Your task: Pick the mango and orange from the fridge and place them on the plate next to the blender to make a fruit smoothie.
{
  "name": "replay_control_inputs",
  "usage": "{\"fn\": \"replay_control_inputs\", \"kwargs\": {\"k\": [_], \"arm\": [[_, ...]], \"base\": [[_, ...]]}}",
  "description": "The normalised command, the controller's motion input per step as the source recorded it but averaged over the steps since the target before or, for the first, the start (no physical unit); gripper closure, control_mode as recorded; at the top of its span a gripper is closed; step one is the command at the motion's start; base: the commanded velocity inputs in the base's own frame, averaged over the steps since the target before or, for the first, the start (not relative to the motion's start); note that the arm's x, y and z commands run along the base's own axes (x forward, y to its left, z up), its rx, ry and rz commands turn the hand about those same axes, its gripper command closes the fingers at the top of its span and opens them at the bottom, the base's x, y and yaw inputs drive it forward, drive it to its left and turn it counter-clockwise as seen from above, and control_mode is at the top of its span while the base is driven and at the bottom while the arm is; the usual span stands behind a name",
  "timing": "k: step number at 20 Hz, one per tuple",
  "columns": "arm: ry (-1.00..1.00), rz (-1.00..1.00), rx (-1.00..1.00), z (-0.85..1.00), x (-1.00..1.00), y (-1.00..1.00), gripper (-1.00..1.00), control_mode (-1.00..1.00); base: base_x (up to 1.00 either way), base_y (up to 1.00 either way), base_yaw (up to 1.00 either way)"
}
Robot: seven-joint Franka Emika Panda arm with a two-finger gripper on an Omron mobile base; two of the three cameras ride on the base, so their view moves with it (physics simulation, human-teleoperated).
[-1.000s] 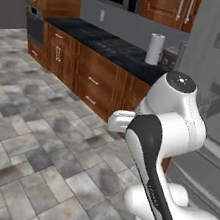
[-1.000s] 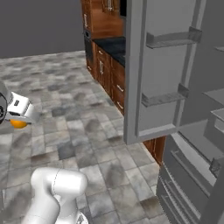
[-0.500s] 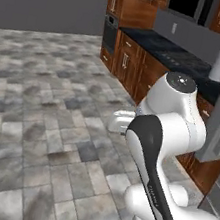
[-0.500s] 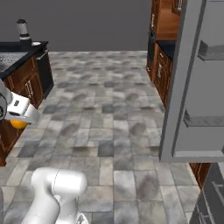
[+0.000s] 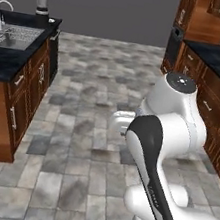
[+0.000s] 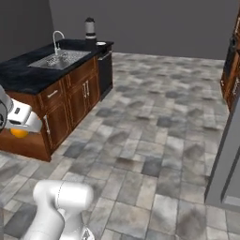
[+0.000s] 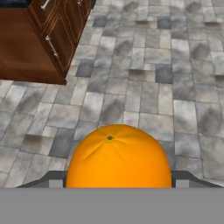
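Observation:
My gripper [image 7: 118, 178] is shut on the orange [image 7: 118, 155], a smooth round ball that bulges up between the two fingers in the hand view, above the tiled floor. From the right base view the gripper [image 6: 18, 130] hangs at the far left edge with the orange [image 6: 19, 133] under the white hand. The blender [image 6: 89, 28] stands at the far end of the island counter, and the small white plate [image 6: 100, 43] lies just right of it. In the left base view the blender [image 5: 43, 1] sits far off at the upper left. The fridge door [image 6: 226, 154] is a grey slab at the right edge. The mango is out of view.
A dark-topped island [image 6: 28, 77] with a sink [image 6: 58, 58] and faucet runs along the left, with wooden cabinet fronts [image 7: 48, 39] close to the hand. More wooden cabinets [image 5: 210, 98] line the right. Open tiled floor [image 6: 150, 126] lies between them.
The whole picture has swung as the base turned away from the fridge toward the island. The orange stays in the gripper, in the same place relative to the arm.

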Motion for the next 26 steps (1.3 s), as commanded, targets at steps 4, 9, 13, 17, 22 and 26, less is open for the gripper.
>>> {"fn": "replay_control_inputs", "kwargs": {"k": [4,9,13,17,22,26], "arm": [[0.0,0.0,0.0,0.0,0.0,0.0,1.0,1.0],[0.0,0.0,0.0,0.0,0.0,0.0,1.0,1.0],[0.0,0.0,0.0,0.0,0.0,0.0,1.0,1.0],[0.0,0.0,0.0,0.0,0.0,0.0,1.0,1.0],[0.0,0.0,0.0,0.0,0.0,0.0,1.0,1.0],[0.0,0.0,0.0,0.0,0.0,0.0,1.0,1.0]], "base": [[0.63,0.01,0.33],[1.0,0.01,0.11],[1.0,-0.03,0.01],[1.0,-0.01,0.0],[1.0,0.0,0.0],[1.0,0.02,0.0]]}}
